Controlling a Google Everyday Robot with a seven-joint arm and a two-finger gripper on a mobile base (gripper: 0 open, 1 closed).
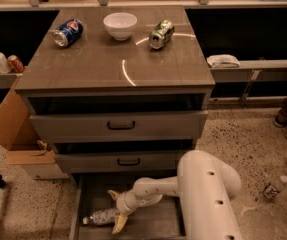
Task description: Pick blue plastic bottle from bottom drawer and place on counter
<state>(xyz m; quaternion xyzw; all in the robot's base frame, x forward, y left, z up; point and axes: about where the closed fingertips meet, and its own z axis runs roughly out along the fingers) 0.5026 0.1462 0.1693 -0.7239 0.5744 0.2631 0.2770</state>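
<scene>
Tool (pixel 116 211) spread astride blue plastic bottle (pixel 97 217) in bottom drawer (pixel 155 224), below glossy counter (pixel 98 64), beside speckled floor (pixel 243 139).

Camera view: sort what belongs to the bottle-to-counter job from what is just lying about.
Job: clear crinkly plastic bottle lying in the wide grey-brown bottom drawer; glossy grey-brown counter; the arm's two-finger tool, open, down in the drawer at the bottle.
Lying about: blue soda can, white round bowl, green dented can, all on the counter; brown cardboard box at the left.
</scene>
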